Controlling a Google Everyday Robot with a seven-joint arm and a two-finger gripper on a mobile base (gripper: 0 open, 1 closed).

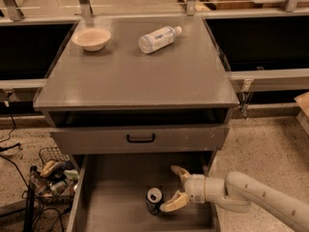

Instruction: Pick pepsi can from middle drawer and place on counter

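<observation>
The pepsi can (154,200) stands upright on the floor of the open middle drawer (116,197), its silver top facing up. My gripper (175,187) reaches in from the right, just right of the can, fingers spread open; the near finger (174,203) lies close beside the can, the far finger (179,172) stands apart behind it. The counter (140,76) is the grey top of the cabinet above.
A beige bowl (91,37) sits at the counter's back left and a clear plastic bottle (158,38) lies on its side at the back middle. A shut drawer front with black handle (140,138) overhangs the open drawer. A wire basket (50,175) of items stands on the floor, left.
</observation>
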